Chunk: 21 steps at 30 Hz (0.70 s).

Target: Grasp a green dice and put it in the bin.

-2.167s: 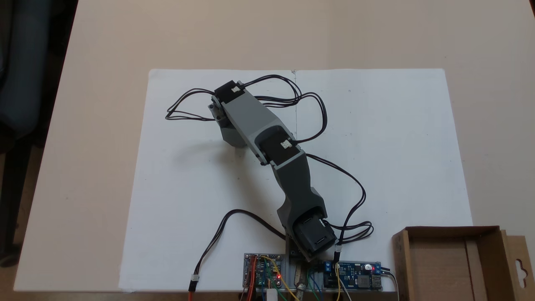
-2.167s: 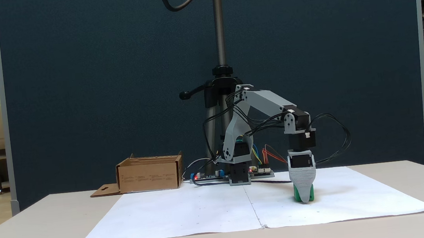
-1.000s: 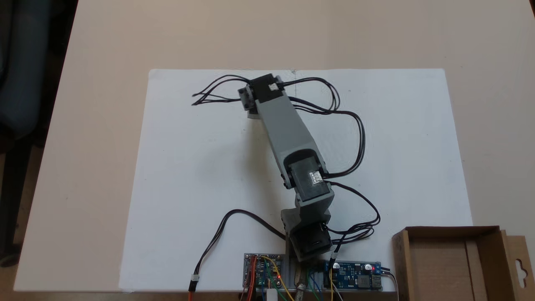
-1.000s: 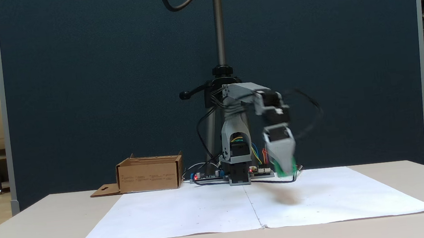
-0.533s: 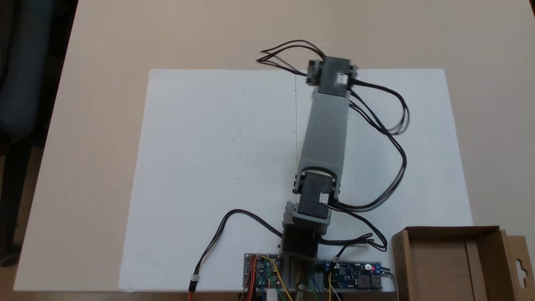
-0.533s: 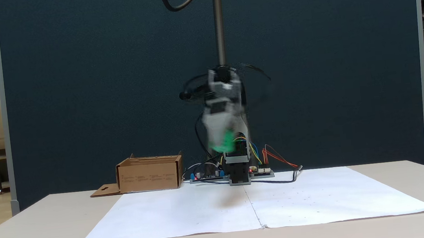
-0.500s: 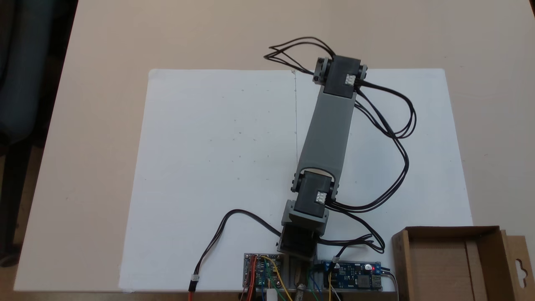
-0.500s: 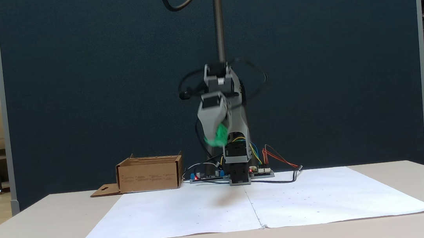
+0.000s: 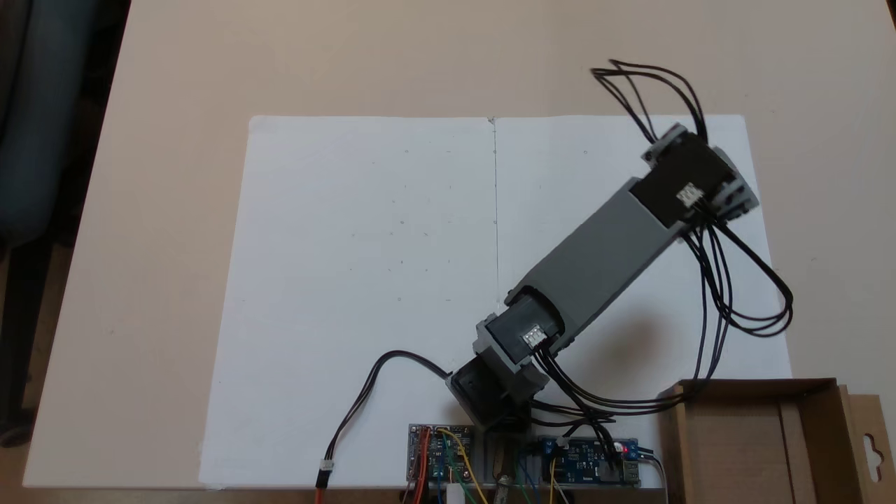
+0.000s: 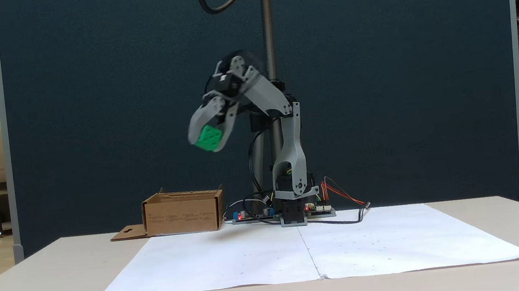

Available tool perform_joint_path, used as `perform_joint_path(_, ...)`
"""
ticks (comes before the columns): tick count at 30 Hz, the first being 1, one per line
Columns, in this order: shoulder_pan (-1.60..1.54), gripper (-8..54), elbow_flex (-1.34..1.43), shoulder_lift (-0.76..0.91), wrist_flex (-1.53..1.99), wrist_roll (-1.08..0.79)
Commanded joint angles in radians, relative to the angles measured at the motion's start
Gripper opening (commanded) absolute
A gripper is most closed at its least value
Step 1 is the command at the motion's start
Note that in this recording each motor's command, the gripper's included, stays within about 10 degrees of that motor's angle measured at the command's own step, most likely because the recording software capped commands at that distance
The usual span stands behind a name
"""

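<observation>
In a fixed view that faces the arm from table level, the gripper (image 10: 210, 140) hangs high in the upper middle of the frame, its grey fingers (image 10: 199, 118) closed on the green dice (image 10: 207, 138), which shows pips on its facing side and sits well above the table and a little to the right of the bin (image 10: 183, 212). The bin stands at lower left of centre, closed side toward the camera, its flap (image 10: 129, 233) lying flat on the table beside it. The other fixed view looks down from above and shows neither the fingers nor the dice; there the grey arm (image 9: 595, 253) runs diagonally from its base at bottom centre up toward the upper right, with black cables (image 9: 728, 280) looping off its end. That view does show the inside of the bin (image 9: 819, 420) at the lower right corner, bare cardboard as far as the frame reaches, and the hang-hole in its flap (image 9: 871, 444). Circuit boards (image 9: 591, 462) with coloured wires sit along the bottom edge. The arm stands on a white paper sheet (image 9: 364, 266) with a centre seam, laid on a beige table (image 9: 175, 105). Behind the table in the level view stands a dark blue partition (image 10: 113, 83), with a tripod pole (image 10: 268, 24) rising before it.
</observation>
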Motion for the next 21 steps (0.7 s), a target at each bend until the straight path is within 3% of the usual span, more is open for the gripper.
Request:
perform_joint_path(1,0.106,11.6,-0.043,0.003,0.066,-0.048)
perform_joint_path(21,0.779,11.7,-0.216,-0.319,0.103,-0.077)
